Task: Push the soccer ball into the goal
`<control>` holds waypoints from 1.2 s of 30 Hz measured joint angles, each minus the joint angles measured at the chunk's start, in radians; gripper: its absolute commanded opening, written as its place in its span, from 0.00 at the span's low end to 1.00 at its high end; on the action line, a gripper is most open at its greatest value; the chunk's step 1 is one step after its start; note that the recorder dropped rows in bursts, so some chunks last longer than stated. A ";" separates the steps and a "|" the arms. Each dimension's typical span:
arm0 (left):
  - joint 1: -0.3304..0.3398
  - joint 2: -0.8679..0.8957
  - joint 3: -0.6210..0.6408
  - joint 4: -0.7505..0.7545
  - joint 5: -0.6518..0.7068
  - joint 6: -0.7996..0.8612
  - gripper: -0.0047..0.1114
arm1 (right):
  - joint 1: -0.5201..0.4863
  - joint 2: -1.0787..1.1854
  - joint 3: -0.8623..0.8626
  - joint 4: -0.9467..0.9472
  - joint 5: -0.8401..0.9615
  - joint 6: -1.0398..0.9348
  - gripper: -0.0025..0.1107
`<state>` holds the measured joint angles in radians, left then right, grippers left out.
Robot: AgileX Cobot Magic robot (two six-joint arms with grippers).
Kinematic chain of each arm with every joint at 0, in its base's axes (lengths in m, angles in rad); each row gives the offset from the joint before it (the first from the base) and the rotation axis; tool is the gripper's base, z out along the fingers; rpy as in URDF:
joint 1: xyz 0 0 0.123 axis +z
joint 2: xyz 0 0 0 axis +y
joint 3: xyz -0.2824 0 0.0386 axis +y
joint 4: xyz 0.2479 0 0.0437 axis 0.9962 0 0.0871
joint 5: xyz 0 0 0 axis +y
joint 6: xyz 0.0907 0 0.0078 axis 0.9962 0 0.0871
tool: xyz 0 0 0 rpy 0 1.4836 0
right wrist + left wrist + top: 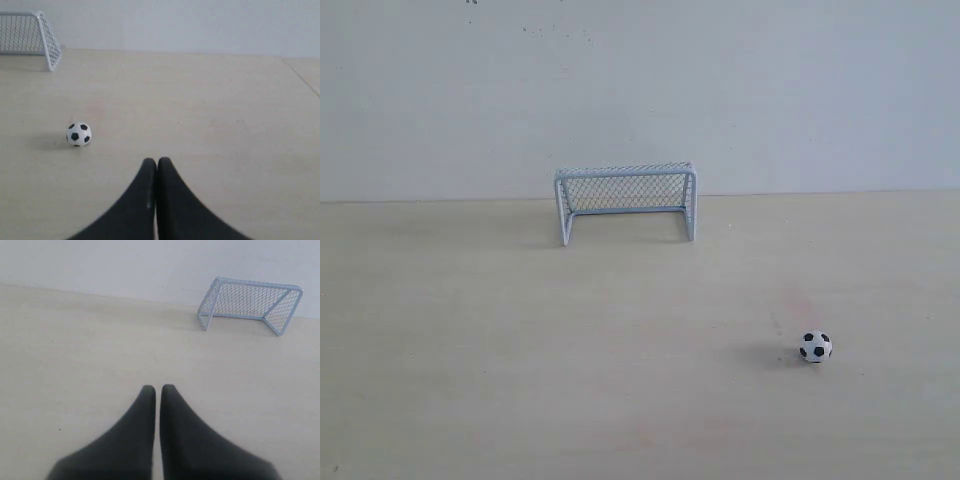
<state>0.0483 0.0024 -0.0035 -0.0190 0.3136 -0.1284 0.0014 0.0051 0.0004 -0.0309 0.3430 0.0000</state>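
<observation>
Exterior view: the soccer ball (815,346) sat on the table (520,340), well apart from the goal (625,190).
The left gripper (157,388) was pinched closed and empty, with the goal well ahead of it; the right gripper (156,161) was closed too, the ball well apart from its tips and untouched.

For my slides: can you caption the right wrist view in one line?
Shut right gripper over the table; the soccer ball sits apart from it, one end of the goal beyond.
</observation>
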 measured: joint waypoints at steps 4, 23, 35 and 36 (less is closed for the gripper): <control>0.000 0.000 0.000 0.000 0.000 0.000 0.08 | 0.000 0.000 0.000 -0.005 -0.089 -0.037 0.02; 0.000 0.000 0.000 0.000 0.000 0.000 0.08 | 0.000 0.308 -0.751 0.233 -0.105 -0.119 0.02; 0.000 0.000 0.000 0.000 0.000 0.000 0.08 | 0.103 0.943 -1.196 -0.195 0.848 -0.491 0.02; 0.000 0.000 0.000 0.000 0.000 0.000 0.08 | 0.128 0.970 -1.197 -0.236 0.860 -0.563 0.02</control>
<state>0.0483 0.0024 -0.0035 -0.0190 0.3136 -0.1284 0.1290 0.9749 -1.1965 -0.2673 1.2030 -0.5633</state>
